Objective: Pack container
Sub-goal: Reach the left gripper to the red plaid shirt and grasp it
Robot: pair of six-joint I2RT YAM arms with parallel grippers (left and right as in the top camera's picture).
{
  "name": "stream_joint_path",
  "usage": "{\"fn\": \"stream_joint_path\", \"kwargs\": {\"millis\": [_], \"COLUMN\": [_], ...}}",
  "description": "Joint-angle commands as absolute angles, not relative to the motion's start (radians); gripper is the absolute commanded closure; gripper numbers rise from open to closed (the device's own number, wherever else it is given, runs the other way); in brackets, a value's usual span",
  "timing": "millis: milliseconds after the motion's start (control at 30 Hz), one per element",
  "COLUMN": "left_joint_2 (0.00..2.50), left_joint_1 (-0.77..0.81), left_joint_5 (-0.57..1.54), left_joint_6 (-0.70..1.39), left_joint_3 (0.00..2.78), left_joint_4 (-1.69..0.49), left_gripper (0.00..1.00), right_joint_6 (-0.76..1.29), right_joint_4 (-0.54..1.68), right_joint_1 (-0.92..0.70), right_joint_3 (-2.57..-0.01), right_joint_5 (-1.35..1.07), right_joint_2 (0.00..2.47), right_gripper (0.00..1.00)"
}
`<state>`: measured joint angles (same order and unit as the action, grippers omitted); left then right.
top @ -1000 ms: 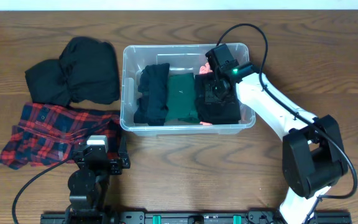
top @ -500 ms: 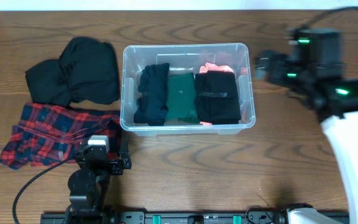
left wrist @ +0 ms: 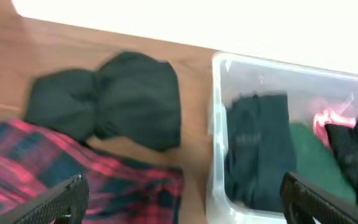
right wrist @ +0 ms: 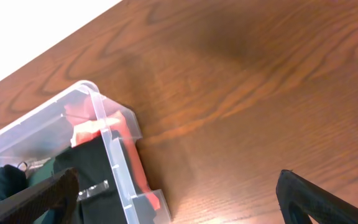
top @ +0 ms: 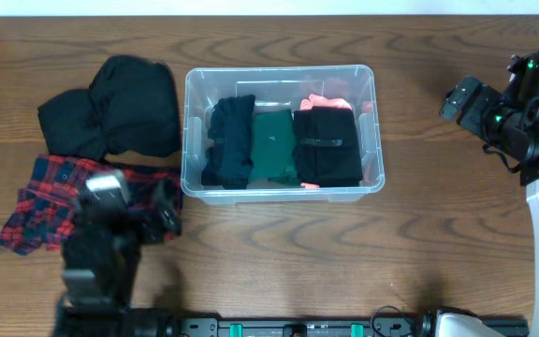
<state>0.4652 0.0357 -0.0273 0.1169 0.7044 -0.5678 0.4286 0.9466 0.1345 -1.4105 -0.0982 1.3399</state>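
The clear plastic container stands mid-table. It holds a dark navy folded garment, a green one, a black one and something coral-pink. My right gripper is open and empty, raised over bare wood to the right of the container. Its wrist view shows the container's corner at lower left, between the gripper's spread jaws. My left gripper is open and empty over the red plaid shirt, left of the container. In its wrist view the container wall is on the right.
A pile of black garments lies at the back left, seen also in the left wrist view. The plaid shirt lies in front of it. Bare wooden table spreads to the right of the container.
My right gripper has left the container's black garment and pulled away to the right. My left arm has risen and swung over the plaid shirt.
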Motion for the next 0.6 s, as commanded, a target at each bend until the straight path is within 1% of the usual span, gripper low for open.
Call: {"fn": "stream_joint_path", "kwargs": {"millis": [0, 167, 300, 433, 567], "left_joint_2": [0.644, 0.790, 0.819, 0.823, 0.848], "left_joint_1": [0.038, 0.037, 0.001, -0.109, -0.250], "left_joint_5": [-0.099, -0.108, -0.202, -0.162, -0.146], "left_joint_6": [0.124, 0.081, 0.175, 0.273, 0.404], "left_joint_3": [0.918, 1.074, 1.089, 1.089, 1.089], "left_joint_4": [-0.609, -0.662, -0.706, -0.735, -0.832], "left_gripper": [0.02, 0.02, 0.02, 0.02, 0.02], "right_joint_6": [0.433, 0.433, 0.433, 0.433, 0.433], "right_joint_4": [0.947, 0.947, 0.947, 0.947, 0.947], "right_joint_1": [0.141, 0.141, 0.141, 0.141, 0.141], "right_joint_3": [-1.413, -1.413, -1.413, -1.413, -1.413], "right_joint_5": [-0.102, -0.102, -0.102, -0.102, -0.102], "right_joint_2": [1.342, 1.342, 1.342, 1.342, 1.342], "right_gripper": [0.01, 0.01, 0.01, 0.01, 0.01]}}
